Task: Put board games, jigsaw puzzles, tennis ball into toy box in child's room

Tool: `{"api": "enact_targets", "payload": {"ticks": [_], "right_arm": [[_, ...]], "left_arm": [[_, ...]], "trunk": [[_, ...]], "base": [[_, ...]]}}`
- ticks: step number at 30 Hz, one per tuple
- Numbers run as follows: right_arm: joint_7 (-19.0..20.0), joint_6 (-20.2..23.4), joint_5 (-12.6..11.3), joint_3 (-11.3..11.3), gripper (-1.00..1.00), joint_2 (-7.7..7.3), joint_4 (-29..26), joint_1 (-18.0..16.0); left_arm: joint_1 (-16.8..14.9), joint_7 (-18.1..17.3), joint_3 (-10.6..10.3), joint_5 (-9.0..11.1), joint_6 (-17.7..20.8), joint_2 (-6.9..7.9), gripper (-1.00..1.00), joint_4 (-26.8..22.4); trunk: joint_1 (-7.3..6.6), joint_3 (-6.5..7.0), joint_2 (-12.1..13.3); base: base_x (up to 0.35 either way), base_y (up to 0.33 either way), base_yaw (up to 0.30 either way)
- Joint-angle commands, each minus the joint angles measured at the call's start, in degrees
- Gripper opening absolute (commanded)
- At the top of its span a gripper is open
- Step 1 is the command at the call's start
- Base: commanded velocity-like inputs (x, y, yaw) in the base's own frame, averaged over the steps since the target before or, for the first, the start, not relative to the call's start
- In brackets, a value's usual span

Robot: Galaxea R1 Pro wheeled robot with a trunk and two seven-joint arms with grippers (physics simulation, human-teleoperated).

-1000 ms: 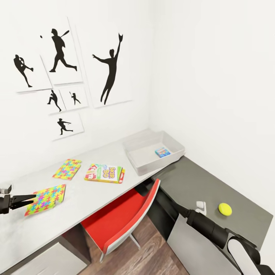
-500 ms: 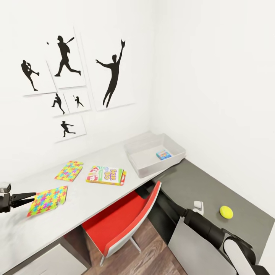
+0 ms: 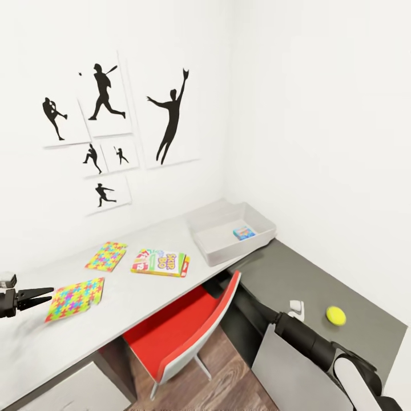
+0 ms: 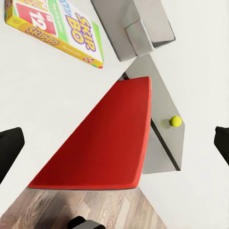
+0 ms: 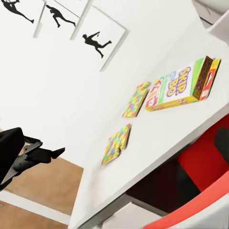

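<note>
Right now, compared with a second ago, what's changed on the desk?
Only the head camera has turned a little, so the whole picture has shifted. Nothing was taken hold of or let go. The left tool stays open at the near jigsaw puzzle's edge. The Skip-Bo box, tennis ball and toy box lie as before.

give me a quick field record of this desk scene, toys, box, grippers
toy box: on the white table, far end, small blue item inside
Skip-Bo game: flat on white top
jigsaw puzzles: both flat, one by the left gripper
tennis ball: on the dark grey section
left gripper: open
right gripper: near ball, state unclear
</note>
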Motion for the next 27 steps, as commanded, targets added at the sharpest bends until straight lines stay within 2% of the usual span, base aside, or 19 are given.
{"api": "enact_targets", "payload": {"ticks": [1, 7, 18, 27], "right_arm": [[-0.1, 0.5, -0.6, 0.0, 1.0, -0.03, 0.0, 0.0], [0.0, 0.5, -0.6, 0.0, 1.0, -0.11, 0.2, 0.0], [0.2, 0.5, -0.9, -0.1, 1.0, -0.55, 0.0, 0.0], [1.0, 0.5, -0.7, -0.1, 1.0, -0.07, 0.4, 0.0]], "left_arm": [[0.0, -0.2, 0.0, 0.0, 0.6, 0.0, 1.0, 0.0], [0.0, -0.2, -0.1, 0.0, 0.5, -0.2, 1.0, 0.0], [0.0, -0.2, 0.0, 0.0, 0.5, -0.47, 1.0, 0.0], [0.0, -0.2, 0.1, 0.1, 0.5, -0.56, 1.0, 0.0]], "trunk": [[0.02, -0.03, -0.1], [0.02, 0.54, -0.1], [0.02, 1.57, -0.1], [0.02, 2.4, -0.1]], "base": [[-0.208, 0.075, 0.0], [-0.139, 0.058, -0.044], [-0.022, 0.009, -0.117], [-0.002, 0.001, -0.14]]}}
